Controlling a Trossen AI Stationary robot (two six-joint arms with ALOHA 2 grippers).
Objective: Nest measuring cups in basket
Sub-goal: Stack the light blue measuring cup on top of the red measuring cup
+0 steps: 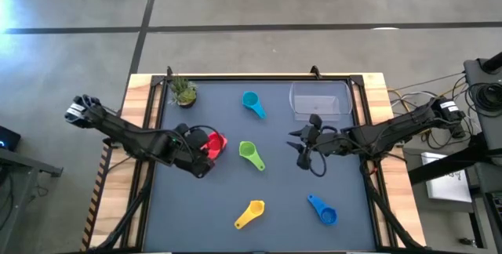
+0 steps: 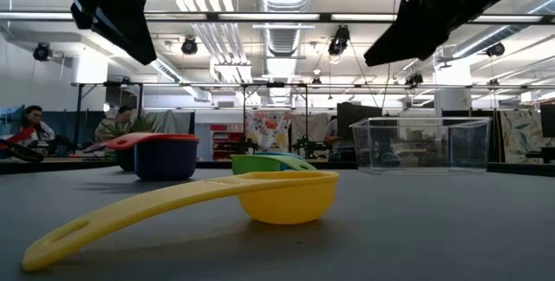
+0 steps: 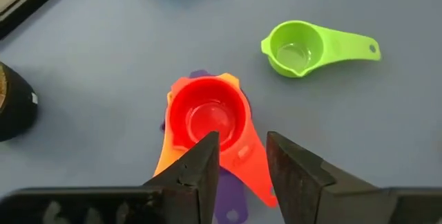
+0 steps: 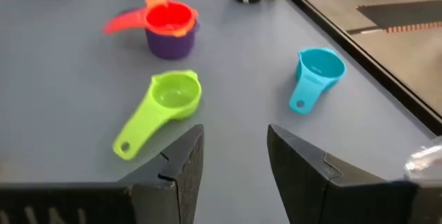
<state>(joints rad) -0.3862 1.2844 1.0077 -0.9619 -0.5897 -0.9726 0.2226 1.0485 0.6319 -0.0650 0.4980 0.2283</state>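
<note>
The red cup (image 3: 210, 113) sits nested in the orange cup, which sits in the purple one (image 4: 169, 43). This stack stands on the table left of centre (image 1: 215, 143). My left gripper (image 3: 242, 148) is closing above the stack's handles (image 3: 250, 163), a finger on either side, touching nothing. My right gripper (image 1: 302, 147) is open in the air near the clear basket (image 1: 320, 99), which stands at the far right. The green cup (image 1: 251, 156), teal cup (image 1: 252, 103), yellow cup (image 1: 251, 215) and blue cup (image 1: 321, 208) each lie alone on the table.
A small potted plant (image 1: 183, 91) stands in the far left corner. A raised frame runs round the dark table top (image 1: 235, 78). Open table lies between the green cup and the basket, and along the near edge between the yellow and blue cups.
</note>
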